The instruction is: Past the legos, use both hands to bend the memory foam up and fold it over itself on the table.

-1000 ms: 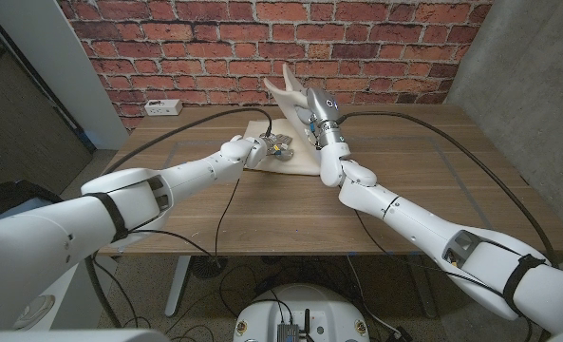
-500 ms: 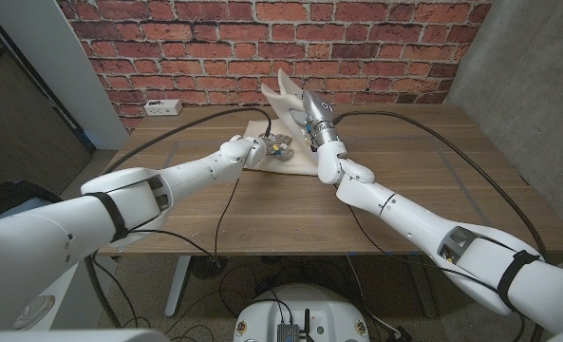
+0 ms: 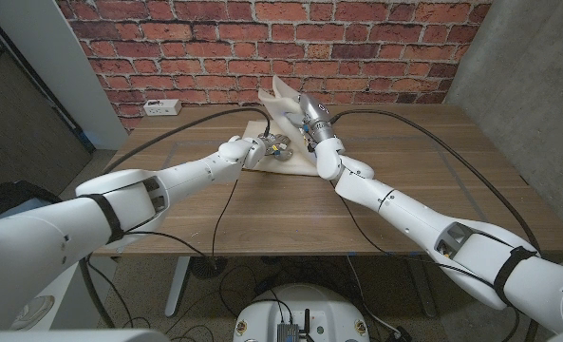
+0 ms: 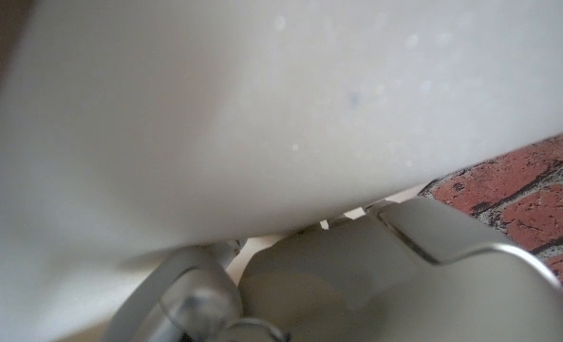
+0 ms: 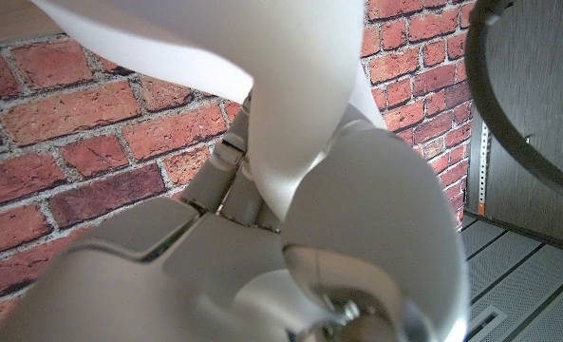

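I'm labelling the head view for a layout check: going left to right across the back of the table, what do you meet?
White power strip → left hand on the foam's left edge → legos → right hand lifting the memory foam. The foam spans from the left hand to the right hand, so it has no separate place.

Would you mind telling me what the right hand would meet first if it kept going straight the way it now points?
Likely the brick wall. The right hand grips the raised edge of the memory foam and points away from the robot, up and toward the table's far edge. Nothing else shows beyond the foam in that line, though depth is hard to judge.
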Tool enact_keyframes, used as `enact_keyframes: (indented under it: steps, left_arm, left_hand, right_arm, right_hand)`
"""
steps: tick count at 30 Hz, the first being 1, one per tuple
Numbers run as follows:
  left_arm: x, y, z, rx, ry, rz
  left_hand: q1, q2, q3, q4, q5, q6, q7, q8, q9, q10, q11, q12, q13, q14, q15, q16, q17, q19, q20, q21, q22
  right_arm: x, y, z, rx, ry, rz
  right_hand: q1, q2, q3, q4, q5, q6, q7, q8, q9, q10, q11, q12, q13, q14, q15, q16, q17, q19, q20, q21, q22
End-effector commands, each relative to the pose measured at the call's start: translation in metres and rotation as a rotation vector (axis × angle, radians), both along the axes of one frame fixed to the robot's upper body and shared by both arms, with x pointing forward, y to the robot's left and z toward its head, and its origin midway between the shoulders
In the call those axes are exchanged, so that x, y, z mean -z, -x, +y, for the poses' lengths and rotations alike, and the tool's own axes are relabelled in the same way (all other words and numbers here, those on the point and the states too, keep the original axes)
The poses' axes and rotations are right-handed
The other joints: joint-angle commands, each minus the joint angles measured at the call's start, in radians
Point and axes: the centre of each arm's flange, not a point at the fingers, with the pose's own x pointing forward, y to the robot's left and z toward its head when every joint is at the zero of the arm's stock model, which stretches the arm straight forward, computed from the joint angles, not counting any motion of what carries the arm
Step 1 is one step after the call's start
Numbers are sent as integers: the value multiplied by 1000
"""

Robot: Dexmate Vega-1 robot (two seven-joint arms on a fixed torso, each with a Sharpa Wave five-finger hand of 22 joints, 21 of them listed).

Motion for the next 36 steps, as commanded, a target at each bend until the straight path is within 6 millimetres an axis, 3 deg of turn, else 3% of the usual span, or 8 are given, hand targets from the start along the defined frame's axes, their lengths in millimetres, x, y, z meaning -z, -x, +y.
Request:
enact_keyframes:
  steps: [1,9,11,14,17,19,25,36]
  left_arm:
    - [2,3,8,-47,-15,54]
    - [1,6,10,-55,-13,50]
    - [-3,9,11,-56,-5,46]
    - [-6,13,11,-59,-4,12]
    - [-9,16,13,-62,8,-23]
    - [-10,20,14,-63,14,-46]
    - [-15,33,15,-69,26,-107]
    - [-22,55,17,-87,43,-179]
  left_hand:
    - [7,87,88,-81,-4,14,-6,8,5,-1,0,8,5,10,2,9,4,16,-8,5,6]
    - [2,83,89,-78,-12,40,-7,16,5,22,-4,15,5,37,7,20,6,23,-8,5,6]
    - [-10,63,80,-79,-21,78,-20,25,5,41,-9,20,4,65,7,27,7,32,-7,6,6]
    - [-61,-2,27,-93,-31,178,-49,38,3,114,-28,37,3,129,-9,31,1,43,12,-2,4]
    - [-80,-25,6,-101,-28,220,-60,38,2,158,-28,45,2,178,-14,35,-3,59,33,-5,3]
    - [-84,-38,-3,-111,-25,258,-58,41,2,197,-26,52,2,202,-24,32,-6,82,31,-3,2]
    - [-72,-38,0,-132,-21,305,-61,35,2,256,-26,58,2,264,-30,31,-10,143,52,4,0]
    - [-63,-32,6,-142,-20,302,-68,22,2,257,-23,48,2,285,-31,24,-10,190,51,13,0]
  right_arm:
    - [-1,-5,6,-23,12,67]
    - [-1,-7,8,-14,23,75]
    - [-2,-8,8,-4,28,70]
    - [-1,-9,9,2,35,65]
    - [-1,-9,9,7,40,60]
    - [-1,-9,9,14,41,56]
    - [-1,-12,9,31,47,56]
    - [1,-14,11,46,63,58]
  right_hand:
    - [12,11,9,-3,5,8,7,-8,3,45,38,-3,2,18,-5,1,2,-1,-1,5,0]
    - [14,10,10,-4,5,12,9,-13,4,51,36,-10,2,24,-8,0,1,-10,-2,6,-1]
    - [13,10,10,-3,5,12,10,-14,4,51,37,-11,2,24,-5,-1,1,-11,-2,6,-1]
    - [14,11,10,-3,5,14,11,-14,4,55,35,-11,3,26,-6,0,1,-12,-2,6,-1]
    - [14,11,10,-3,5,15,10,-16,4,53,36,-14,3,25,-9,-2,1,-13,-2,7,-1]
    - [14,10,10,-3,5,16,11,-17,4,54,37,-15,3,24,-11,-2,2,-15,-1,6,-1]
    - [14,10,10,-3,5,16,9,-20,4,55,36,-19,3,24,-9,-4,1,-20,-2,6,-2]
    - [15,8,11,-4,6,19,10,-24,5,61,36,-24,4,32,-11,-6,-1,-24,-3,8,-2]
